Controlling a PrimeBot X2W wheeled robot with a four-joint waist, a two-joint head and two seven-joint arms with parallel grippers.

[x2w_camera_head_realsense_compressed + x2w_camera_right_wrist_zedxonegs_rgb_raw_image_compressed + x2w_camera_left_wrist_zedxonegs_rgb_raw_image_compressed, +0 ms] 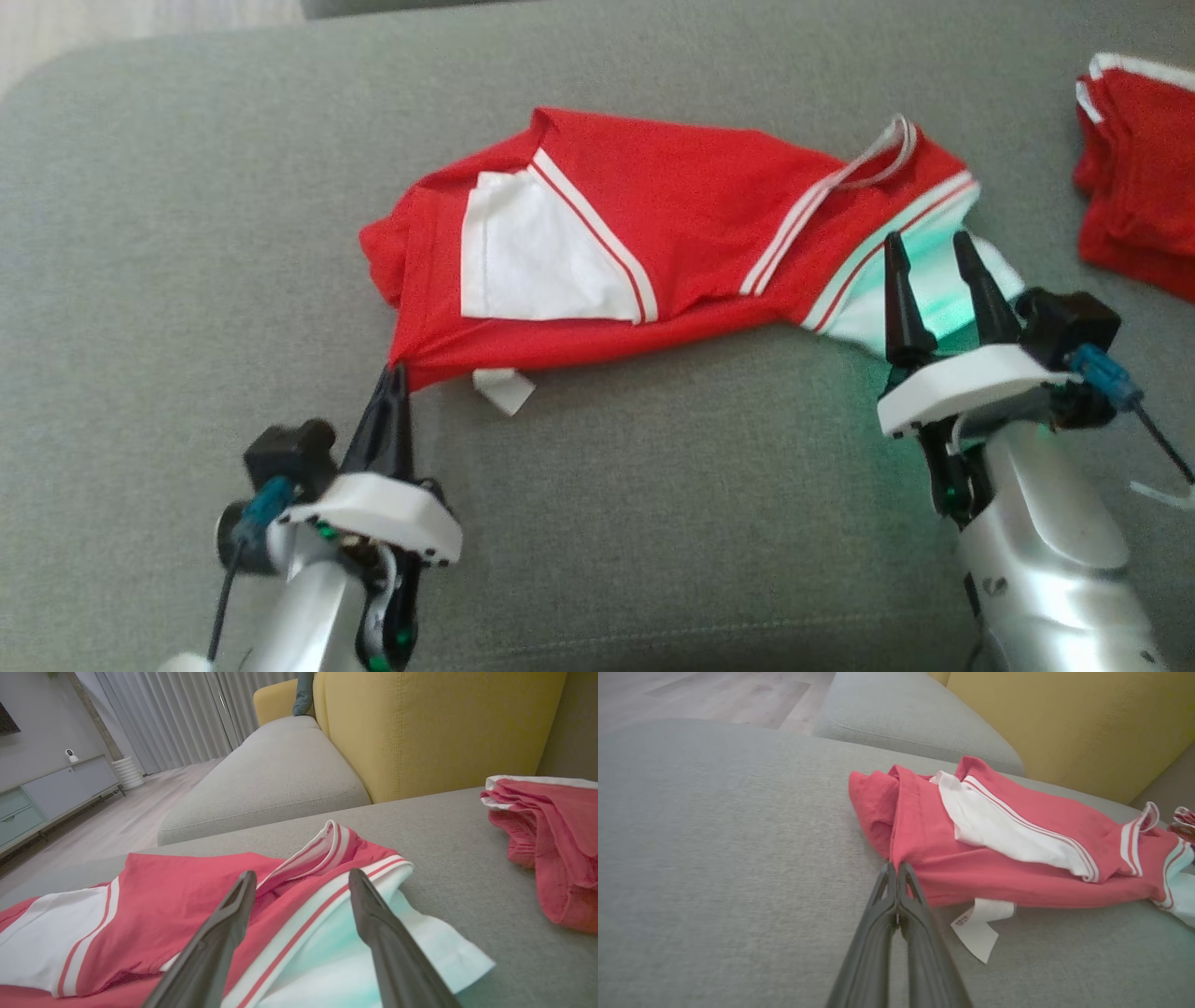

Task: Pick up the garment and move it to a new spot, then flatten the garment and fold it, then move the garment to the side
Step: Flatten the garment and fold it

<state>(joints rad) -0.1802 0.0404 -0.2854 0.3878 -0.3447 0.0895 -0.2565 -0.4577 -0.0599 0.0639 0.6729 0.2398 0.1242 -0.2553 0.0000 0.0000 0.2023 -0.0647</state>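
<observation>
Head view | left jaws pinch crumpled red garment (white-striped) | right jaws apart

Left gripper pressing its 2 fingers tight together, pointing up. Right gripper holding its 2 fingers wide apart, pointing up.

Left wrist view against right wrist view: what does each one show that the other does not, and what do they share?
Left wrist view: the left gripper, jaws shut on the red garment's edge, and a white label lying beside it. Right wrist view: the right gripper, jaws open over the garment's white part, plus curtains and a cabinet. Both: the garment, the grey cushion, the yellow backrest.
</observation>
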